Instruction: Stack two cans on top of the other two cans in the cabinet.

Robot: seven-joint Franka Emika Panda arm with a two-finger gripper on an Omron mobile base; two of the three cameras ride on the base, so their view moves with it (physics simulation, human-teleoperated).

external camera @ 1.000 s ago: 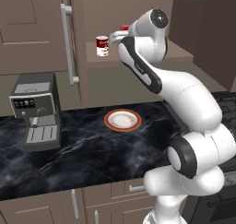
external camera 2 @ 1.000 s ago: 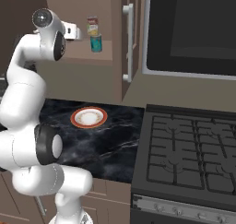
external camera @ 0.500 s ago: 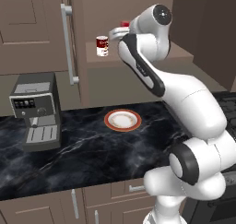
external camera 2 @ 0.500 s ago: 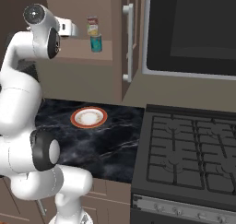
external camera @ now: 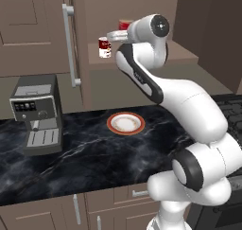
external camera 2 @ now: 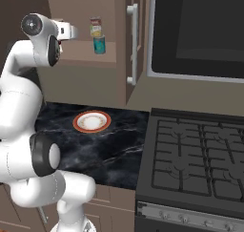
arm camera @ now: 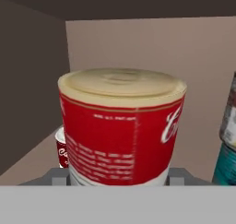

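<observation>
In the left base view the arm reached up into the cabinet (external camera: 71,44) recess, where the red-and-white can (external camera: 104,47) stood on the shelf and a red can (external camera: 125,24) showed higher, just behind the wrist. In the right base view the greenish can (external camera 2: 96,27) sat stacked on the teal can (external camera 2: 99,44). In the hand view the gripper (arm camera: 120,176) was clamped on the red can, close before the camera and raised above the shelf.

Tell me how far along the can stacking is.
Done: the pale green-and-white can sits on the teal-blue can in the brown wooden cabinet. In hand: the gripper appears shut on the red-over-pale can. Left: setting it on the red-and-white emblem can.
</observation>
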